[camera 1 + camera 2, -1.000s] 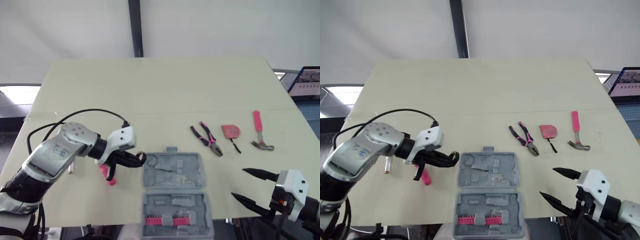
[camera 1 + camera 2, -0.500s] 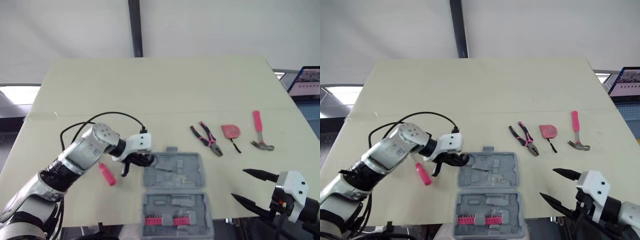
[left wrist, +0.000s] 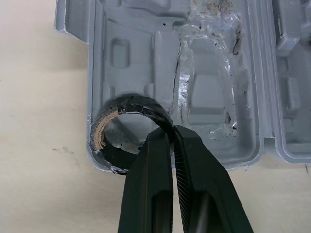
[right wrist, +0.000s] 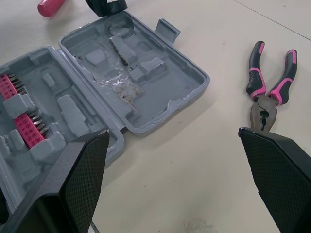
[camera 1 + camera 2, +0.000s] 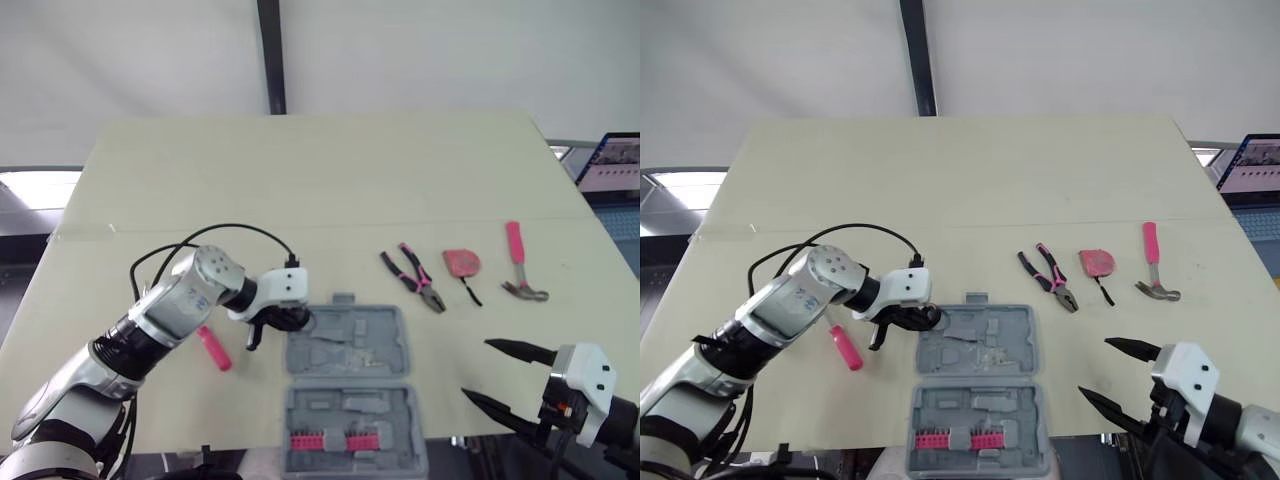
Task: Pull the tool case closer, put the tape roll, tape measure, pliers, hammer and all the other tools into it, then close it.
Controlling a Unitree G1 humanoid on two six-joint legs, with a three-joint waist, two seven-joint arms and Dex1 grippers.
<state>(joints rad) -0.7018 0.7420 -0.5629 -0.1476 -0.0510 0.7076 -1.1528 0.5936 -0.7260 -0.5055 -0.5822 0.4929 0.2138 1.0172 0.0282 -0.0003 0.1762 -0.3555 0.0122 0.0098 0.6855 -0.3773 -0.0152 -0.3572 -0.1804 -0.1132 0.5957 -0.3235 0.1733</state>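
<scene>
The grey tool case (image 5: 372,336) lies open near the table's front edge, with pink bits (image 5: 325,441) in its near half. My left gripper (image 5: 283,320) is shut on the rim of the black tape roll (image 3: 127,100), which it holds at the far left corner of the case's far half. Left of the case lies a pink-handled screwdriver (image 5: 213,347). To the right of the case lie the pliers (image 5: 413,277), the tape measure (image 5: 461,263) and the hammer (image 5: 519,262). My right gripper (image 5: 475,367) stands open at the front right, holding nothing.
A laptop (image 5: 615,160) sits past the table's right edge. A black pole (image 5: 270,55) rises behind the table. The far half of the table is bare. The case hangs slightly over the front edge.
My left gripper has carried the tape roll rightward, from beside the screwdriver to the case's far left corner. The right gripper has not moved.
</scene>
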